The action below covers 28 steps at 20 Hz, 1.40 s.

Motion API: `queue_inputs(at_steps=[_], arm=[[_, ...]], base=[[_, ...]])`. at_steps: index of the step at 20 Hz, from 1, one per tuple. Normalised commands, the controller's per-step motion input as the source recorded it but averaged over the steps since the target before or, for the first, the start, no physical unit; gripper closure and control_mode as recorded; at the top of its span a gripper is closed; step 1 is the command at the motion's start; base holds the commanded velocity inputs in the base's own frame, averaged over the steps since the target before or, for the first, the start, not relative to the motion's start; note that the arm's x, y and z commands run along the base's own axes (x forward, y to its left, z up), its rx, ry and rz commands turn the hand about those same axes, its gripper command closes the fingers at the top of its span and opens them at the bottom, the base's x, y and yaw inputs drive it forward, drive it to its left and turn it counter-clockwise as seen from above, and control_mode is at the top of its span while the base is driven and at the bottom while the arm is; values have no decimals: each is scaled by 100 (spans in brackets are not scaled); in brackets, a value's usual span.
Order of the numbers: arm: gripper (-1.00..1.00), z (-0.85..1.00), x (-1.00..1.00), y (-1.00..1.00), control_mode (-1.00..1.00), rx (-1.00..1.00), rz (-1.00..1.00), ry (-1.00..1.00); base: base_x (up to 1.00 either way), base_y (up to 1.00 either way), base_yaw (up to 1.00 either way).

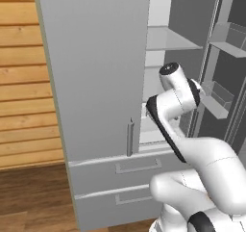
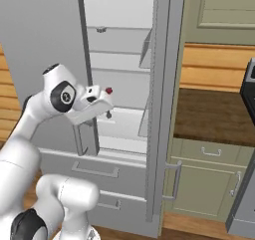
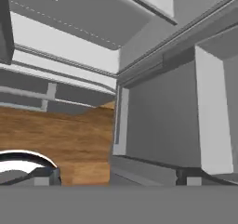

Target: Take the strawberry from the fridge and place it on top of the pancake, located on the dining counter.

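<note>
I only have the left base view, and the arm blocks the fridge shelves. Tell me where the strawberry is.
Observer: In the right base view the strawberry is inside the fridge, above a white shelf and just past the gripper.
Operator: Give me the jaw state.
Observer: The hand view shows the fingertips wide apart with nothing between them, so it is open.
Operator: Say what stands right of the fridge.
Observer: A dark wood counter over sage-green cabinets.
</note>
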Motion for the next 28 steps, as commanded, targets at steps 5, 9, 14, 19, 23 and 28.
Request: queue_inputs(at_steps=[5, 9, 14, 19, 23, 28], arm=[[-100, -99, 20, 73, -100, 88, -23, -24], [-100, -50, 27, 96, -100, 40, -20, -29], [-100, 27, 62, 69, -100, -16, 3, -19], [-100, -15, 83, 43, -100, -11, 8, 5], [-100, -42, 23, 0, -100, 0, 0, -3], [-100, -29, 24, 0, -100, 0, 0, 0]], base=[[0, 0, 0], [0, 0, 0], [0, 0, 0], [0, 0, 0], [0, 0, 0], [0, 0, 0]])
